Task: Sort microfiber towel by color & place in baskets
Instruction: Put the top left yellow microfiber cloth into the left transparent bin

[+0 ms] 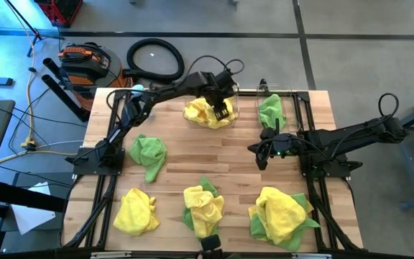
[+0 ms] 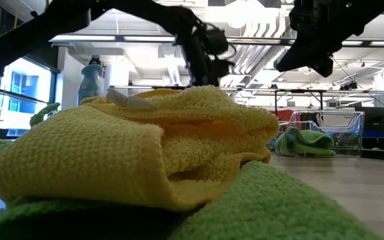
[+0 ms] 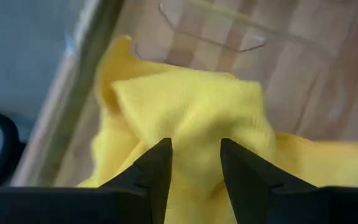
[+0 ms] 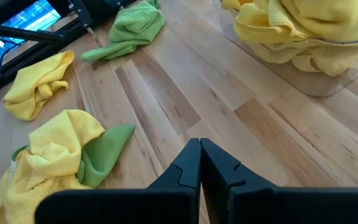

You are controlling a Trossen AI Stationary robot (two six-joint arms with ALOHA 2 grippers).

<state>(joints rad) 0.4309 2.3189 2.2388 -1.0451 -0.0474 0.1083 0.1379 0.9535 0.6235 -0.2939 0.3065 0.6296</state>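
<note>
A wide clear basket (image 1: pixel 237 108) at the table's far middle holds a heap of yellow towels (image 1: pixel 205 114). My left gripper (image 1: pixel 221 109) is over that heap, partly open at a yellow towel (image 3: pixel 191 106). A narrower clear basket (image 1: pixel 270 97) to its right holds a green towel (image 1: pixel 270 111). My right gripper (image 1: pixel 259 155) hovers shut over bare wood at centre right, touching nothing. Loose towels lie flat on the table: one green (image 1: pixel 148 152), one yellow (image 1: pixel 136 211) and two yellow-on-green piles (image 1: pixel 203 207) (image 1: pixel 279 214). My left gripper's two fingers are parted over the yellow towel (image 3: pixel 194 134), coming from above and pointing down. Cloth bulges up past the fingertips and spreads out on both sides. How many layers, and whether the towel rests on the heap, cannot be told.
Black metal frames run along the table's left and right sides (image 1: pixel 106 155) (image 1: pixel 322 165). A clear bottle with a blue cap (image 2: pixel 91 80) stands at the far left corner. Bare wood lies in the middle (image 1: pixel 207 155) between the baskets and the near row of towels.
</note>
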